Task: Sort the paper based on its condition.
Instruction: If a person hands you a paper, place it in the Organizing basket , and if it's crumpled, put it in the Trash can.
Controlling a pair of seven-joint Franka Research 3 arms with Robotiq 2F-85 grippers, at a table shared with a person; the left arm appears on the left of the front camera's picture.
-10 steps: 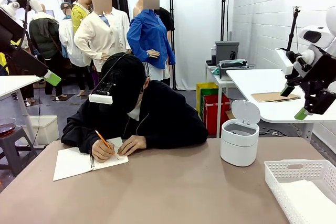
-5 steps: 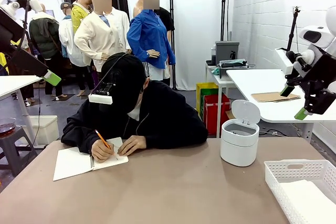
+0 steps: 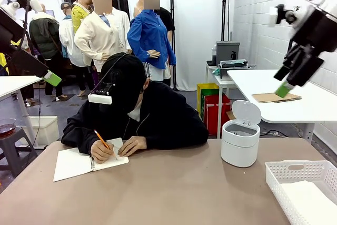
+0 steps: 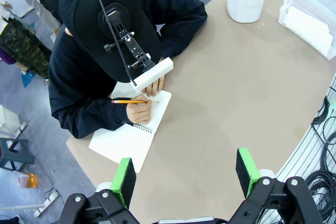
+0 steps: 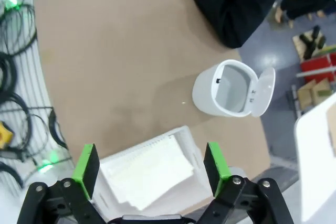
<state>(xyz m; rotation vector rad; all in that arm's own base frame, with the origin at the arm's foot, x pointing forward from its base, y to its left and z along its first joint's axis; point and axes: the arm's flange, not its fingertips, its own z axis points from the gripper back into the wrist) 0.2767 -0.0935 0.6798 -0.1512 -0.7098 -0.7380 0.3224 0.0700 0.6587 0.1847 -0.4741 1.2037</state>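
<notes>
Flat white paper [image 5: 149, 174] lies stacked in the white basket [image 5: 191, 142] at the table's near right corner, also seen as paper [image 3: 310, 204] in the front view and paper [image 4: 312, 24] in the left wrist view. My right gripper [image 5: 151, 162] hangs open and empty high above that basket; in the front view the right gripper [image 3: 284, 81] is up at the right. My left gripper [image 4: 185, 174] is open and empty, raised high over the table's left side, above the person. One of its fingertips [image 3: 52, 79] shows at the far left.
A person leans over the far left of the table, writing with a pencil [image 3: 102, 140] in a spiral notebook [image 3: 87, 160]. A white bin [image 3: 240, 140] with its lid open stands at the far right, behind the basket [image 3: 295, 175].
My right arm has swung upward and a little left, lifting its open gripper higher. The left arm has stayed put and the person keeps writing.
</notes>
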